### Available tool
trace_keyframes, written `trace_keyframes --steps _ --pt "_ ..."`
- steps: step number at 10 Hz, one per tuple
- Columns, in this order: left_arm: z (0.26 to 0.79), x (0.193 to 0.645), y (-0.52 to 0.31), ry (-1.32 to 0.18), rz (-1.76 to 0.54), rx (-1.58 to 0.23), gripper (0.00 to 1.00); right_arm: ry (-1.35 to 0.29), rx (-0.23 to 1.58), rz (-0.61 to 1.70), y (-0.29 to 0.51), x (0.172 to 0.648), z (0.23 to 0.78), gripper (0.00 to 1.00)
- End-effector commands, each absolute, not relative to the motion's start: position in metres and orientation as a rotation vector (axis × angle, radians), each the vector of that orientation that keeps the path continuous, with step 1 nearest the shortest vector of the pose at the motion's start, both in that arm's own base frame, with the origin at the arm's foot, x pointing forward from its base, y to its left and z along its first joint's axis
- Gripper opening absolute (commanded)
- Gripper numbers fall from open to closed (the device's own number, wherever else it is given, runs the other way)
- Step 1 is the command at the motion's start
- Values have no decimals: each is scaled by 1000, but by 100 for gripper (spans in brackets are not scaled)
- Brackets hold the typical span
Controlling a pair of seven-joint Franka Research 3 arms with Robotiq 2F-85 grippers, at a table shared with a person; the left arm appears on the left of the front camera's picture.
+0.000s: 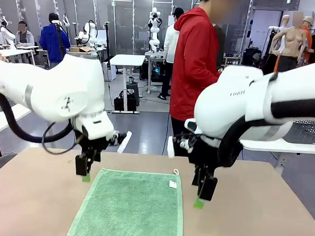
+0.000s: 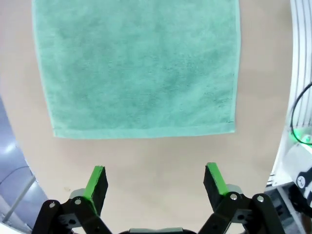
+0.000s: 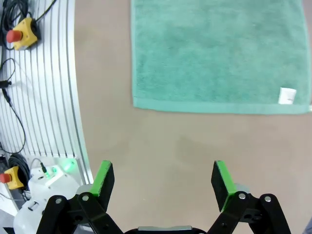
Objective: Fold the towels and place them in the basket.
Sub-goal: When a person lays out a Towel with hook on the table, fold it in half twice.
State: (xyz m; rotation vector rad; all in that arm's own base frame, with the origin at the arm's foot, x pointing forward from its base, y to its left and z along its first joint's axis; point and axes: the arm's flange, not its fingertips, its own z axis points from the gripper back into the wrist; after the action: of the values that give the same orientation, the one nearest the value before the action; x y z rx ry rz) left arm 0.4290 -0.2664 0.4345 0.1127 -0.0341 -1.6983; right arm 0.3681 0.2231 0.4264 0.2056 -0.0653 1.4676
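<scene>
Mint green towel (image 1: pixel 129 209) lay flat and unfolded on the tan table (image 1: pixel 26 196), at 6 o'clock in the front view, its near edge cut off by the picture's bottom. A small white label (image 1: pixel 172 184) sat at the far corner at 1 o'clock of the cloth, with a small loop beside it at the hem.

Left gripper (image 1: pixel 85 173) hung just off the far corner at 11 o'clock of the towel, green pads pointing down at bare table. In the left wrist view its jaws stood wide apart, holding nothing, with the towel's hem a short way ahead at 12 o'clock.

Right gripper (image 1: pixel 202 197) hung just beside the far corner at 1 o'clock, well above the table. In the right wrist view its jaws were likewise spread wide and empty, with the hem and label ahead.

A person (image 1: pixel 195 62) in a red jacket stood at the far side, hands out of sight.

Judged step: approach to the two near corners before the first fold.

Hazards:
- Both grippers stood off the cloth. Closing there would likely pinch air.
- A shallow bite on the hem could let the terry slip out during the lift.
- Uneven travel of the two arms would probably skew the fold.
- Descending too far could press the pads into the table.
</scene>
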Motion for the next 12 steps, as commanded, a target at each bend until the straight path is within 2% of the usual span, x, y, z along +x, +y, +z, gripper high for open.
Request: trace_keyframes --steps 1,6,11,12 --pt "411 405 -251 -77 -1761 131 100 -41 205 1438 238 356 404 100" --pt "380 353 -245 -70 -1757 39 100 -27 167 1387 270 328 361 100" --pt "356 349 -240 -48 -1708 -13 100 12 126 1393 290 335 335 100" --pt "361 345 -241 -22 -1724 3 100 -14 167 1401 279 327 345 100"
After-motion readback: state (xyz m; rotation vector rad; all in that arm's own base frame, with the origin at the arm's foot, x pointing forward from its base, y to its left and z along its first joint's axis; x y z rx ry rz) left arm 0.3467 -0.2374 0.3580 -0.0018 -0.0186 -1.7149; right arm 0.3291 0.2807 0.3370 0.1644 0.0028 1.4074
